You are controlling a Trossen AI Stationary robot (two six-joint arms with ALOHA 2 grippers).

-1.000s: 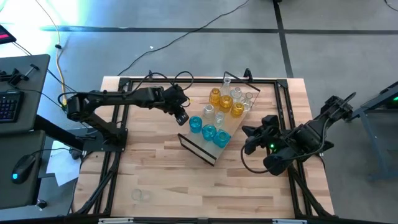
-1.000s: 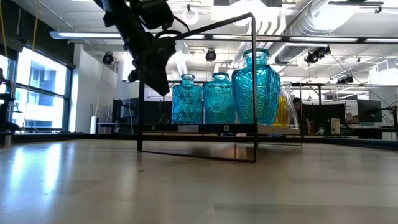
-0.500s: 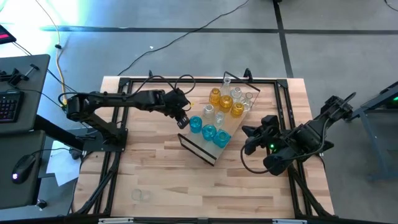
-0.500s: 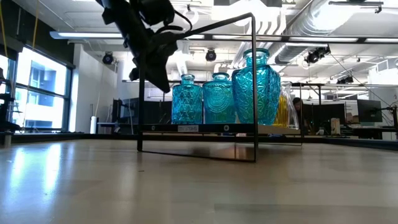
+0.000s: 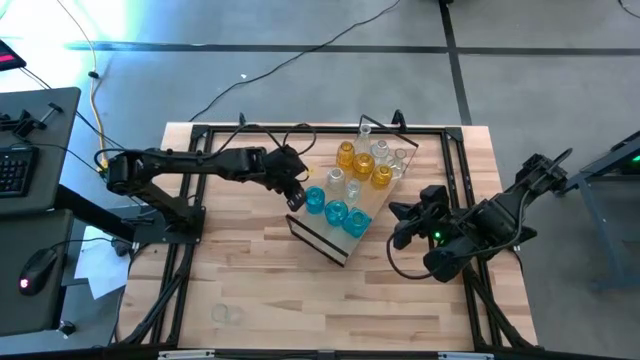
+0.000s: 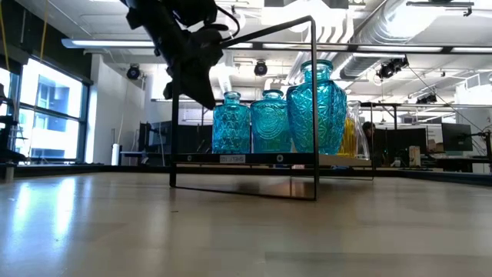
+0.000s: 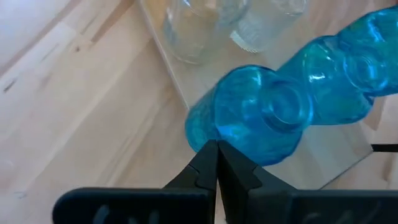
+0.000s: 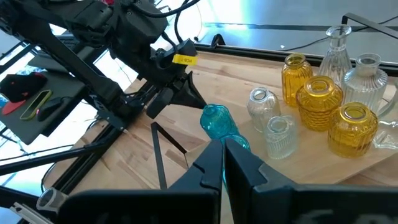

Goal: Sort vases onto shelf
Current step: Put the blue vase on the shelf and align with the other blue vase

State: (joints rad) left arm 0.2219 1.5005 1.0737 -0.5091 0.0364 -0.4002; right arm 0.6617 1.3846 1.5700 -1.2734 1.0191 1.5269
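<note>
The shelf [image 5: 384,197] lies slantwise on the table, a light board with black wire frames at its ends. On it stand three teal vases [image 5: 335,212], three amber vases [image 5: 362,165] and several clear vases [image 5: 380,150]. My left gripper [image 5: 294,199] is shut and hangs just off the shelf's left side, with its tips next to the outermost teal vase [image 7: 261,115]. My right gripper [image 5: 396,225] is shut too and waits to the right of the shelf, pointing at it. My left gripper comes slanting down from the table's left at the side of the outermost teal vase [image 7: 205,134]. Whether its shut fingertips [image 7: 214,149] touch the glass, I cannot tell. The vase stands upright on the board.
Black rails [image 5: 190,200] run along the tabletop's edges. A faint clear glass thing [image 5: 225,313] lies near the table's near left corner. The near half of the table [image 5: 300,290] is bare wood. Beyond the left edge are a keyboard and a mouse.
My left gripper has moved a little toward the table's right and near edges, closing on the outermost teal vase, and has shut. The vases and the shelf have kept their places.
</note>
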